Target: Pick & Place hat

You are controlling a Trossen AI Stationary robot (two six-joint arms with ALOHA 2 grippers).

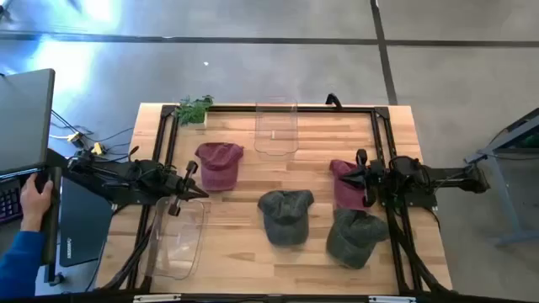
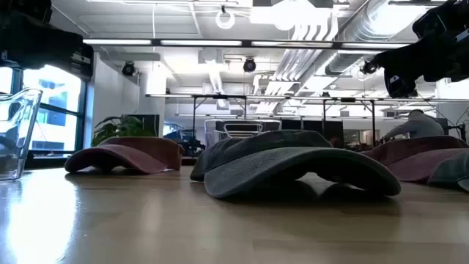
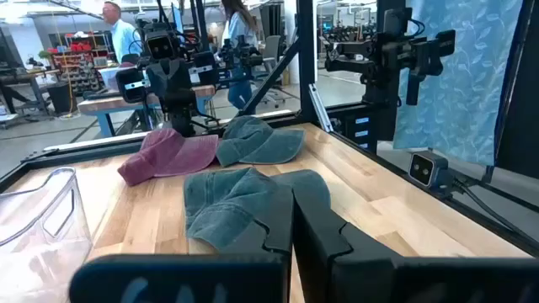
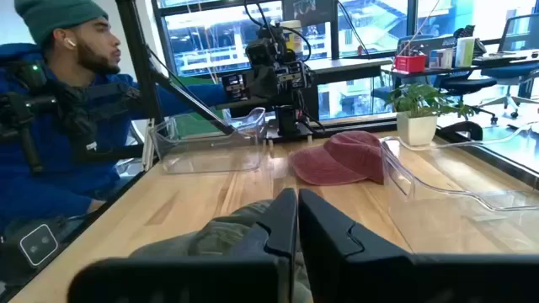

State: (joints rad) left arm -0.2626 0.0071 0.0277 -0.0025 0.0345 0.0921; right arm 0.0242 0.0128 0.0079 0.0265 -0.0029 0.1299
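Four hats lie crown-up on the wooden table. A maroon hat (image 1: 219,164) rests far left and a grey-green hat (image 1: 285,215) sits in the middle (image 2: 293,165). A second maroon hat (image 1: 345,187) lies at the right, with a dark green hat (image 1: 354,237) at the near right. My left gripper (image 1: 199,193) is shut (image 3: 295,227). It hovers left of the middle hat (image 3: 248,202). My right gripper (image 1: 349,175) is also shut (image 4: 297,220). It is raised above the right maroon hat and touches nothing.
One clear plastic bin (image 1: 275,126) stands at the far middle, and another (image 1: 178,237) sits near left under the left arm. A small potted plant (image 1: 194,109) is at the far-left corner. A person's hand (image 1: 34,198) and a laptop lie beyond the table's left edge.
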